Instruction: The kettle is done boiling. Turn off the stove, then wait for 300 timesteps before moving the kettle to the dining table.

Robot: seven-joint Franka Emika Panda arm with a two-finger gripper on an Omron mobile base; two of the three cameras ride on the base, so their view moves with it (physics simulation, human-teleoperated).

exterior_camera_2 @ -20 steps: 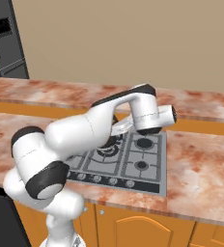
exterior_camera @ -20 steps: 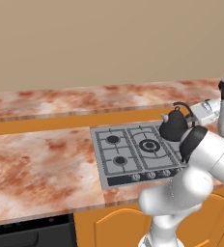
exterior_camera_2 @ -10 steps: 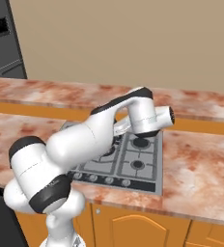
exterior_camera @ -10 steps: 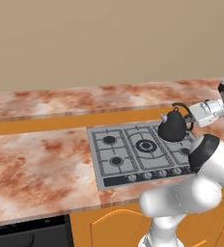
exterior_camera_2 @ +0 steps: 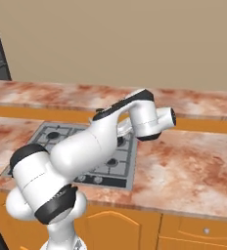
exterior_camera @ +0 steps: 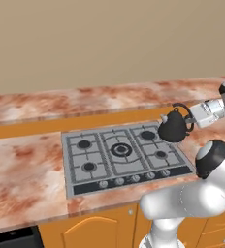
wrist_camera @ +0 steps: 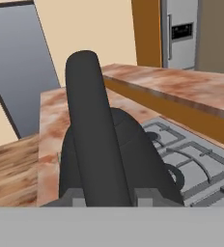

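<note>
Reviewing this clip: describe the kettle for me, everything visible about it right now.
The kettle is small, squat, rounded and matte black, with a thin arched handle and a short spout pointing left in the left base view. It hangs roughly upright in the air above the right rear part of the stove, clear of the grates. The gripper has its jaws shut on the handle from the right. In the hand view the handle runs up the middle over the dark body.
</note>
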